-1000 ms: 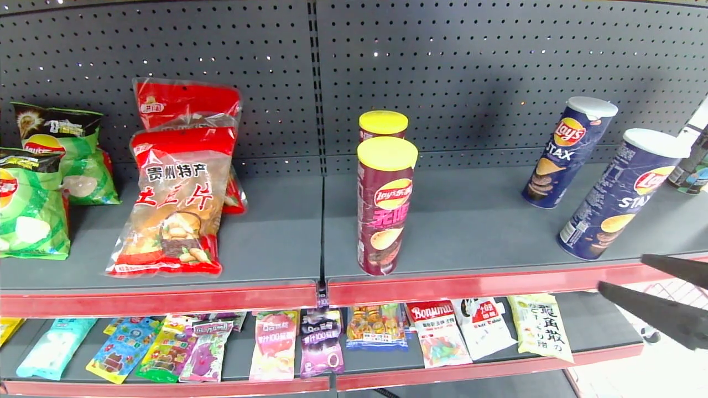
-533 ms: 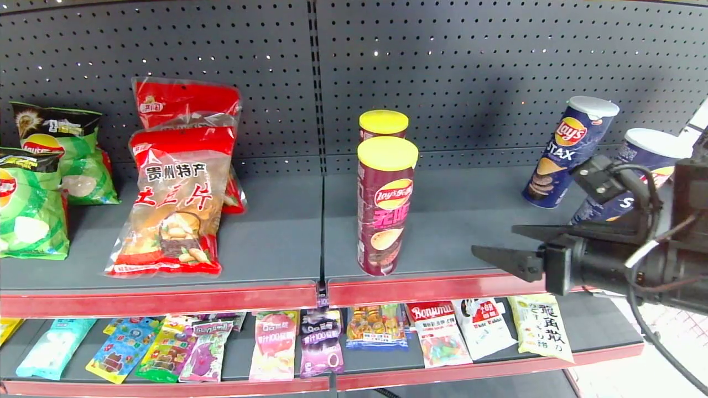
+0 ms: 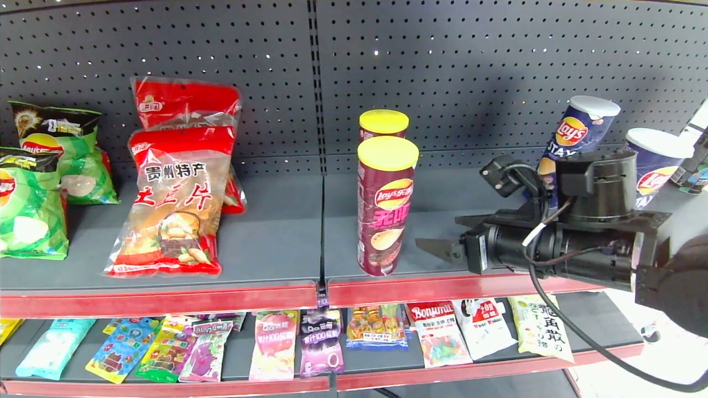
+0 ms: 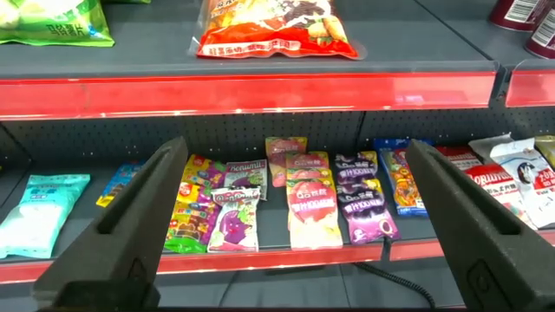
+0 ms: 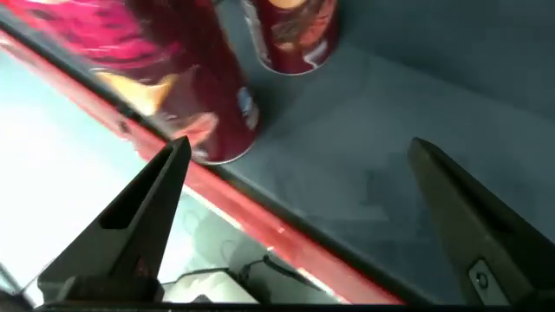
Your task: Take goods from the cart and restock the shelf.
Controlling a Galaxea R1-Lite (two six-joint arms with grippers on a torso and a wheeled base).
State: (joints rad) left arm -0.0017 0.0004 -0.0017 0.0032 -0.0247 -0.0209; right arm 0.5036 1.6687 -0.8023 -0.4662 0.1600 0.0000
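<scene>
My right gripper (image 3: 437, 231) is open and empty, held level over the front of the upper shelf (image 3: 276, 237), just right of a maroon chip can with a yellow lid (image 3: 385, 204). A second maroon can (image 3: 383, 124) stands right behind the first. In the right wrist view my right gripper (image 5: 295, 152) spreads wide over the grey shelf board (image 5: 381, 173), with both maroon cans (image 5: 173, 69) ahead of it. My left gripper (image 4: 295, 147) is open and empty, lower down, facing the candy packets (image 4: 312, 204) on the lower shelf.
Two blue chip cans (image 3: 575, 132) (image 3: 658, 160) stand behind my right arm. Red snack bags (image 3: 177, 199) and green chip bags (image 3: 33, 204) fill the upper shelf's left part. The red front rail (image 3: 166, 301) runs along its edge. Bare board lies between the bags and the cans.
My right arm has swung in from the right edge to the left, along the shelf front, and its open gripper now stands close to the maroon can.
</scene>
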